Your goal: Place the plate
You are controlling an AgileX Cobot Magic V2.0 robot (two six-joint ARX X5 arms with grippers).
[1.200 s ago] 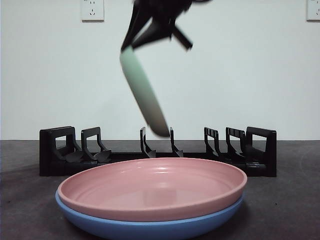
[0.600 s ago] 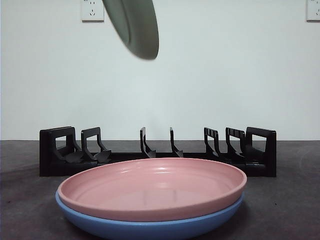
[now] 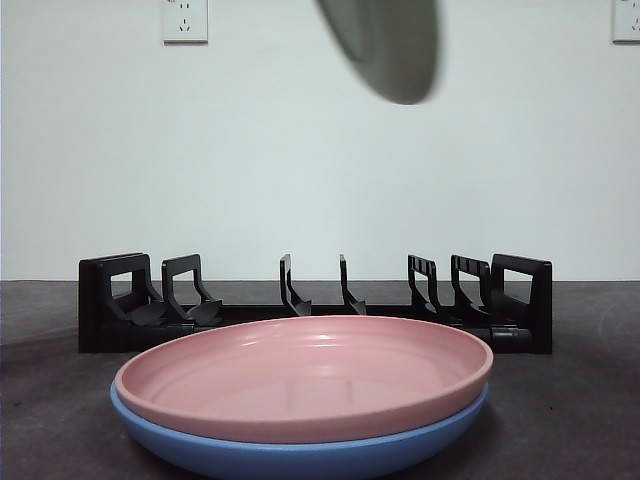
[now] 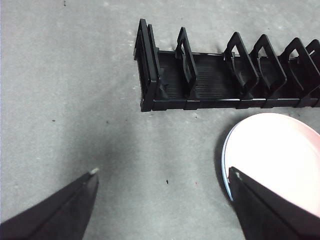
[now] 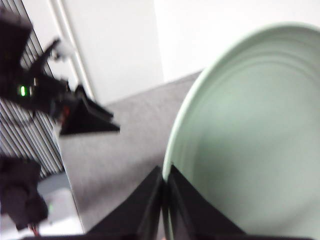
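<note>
A pale green plate hangs high in the air at the top of the front view, above the right half of the black plate rack. In the right wrist view my right gripper is shut on the rim of this green plate. My left gripper is open and holds nothing. It hovers over the grey table near the rack's end and beside the pink plate.
A pink plate lies stacked in a blue plate at the front of the table, in front of the rack. The rack's slots hold nothing. Two wall sockets show on the white back wall.
The green plate rose from just above the rack's middle slots to the top of the picture, then moved right. The gripper holding it has gone out of the front view.
</note>
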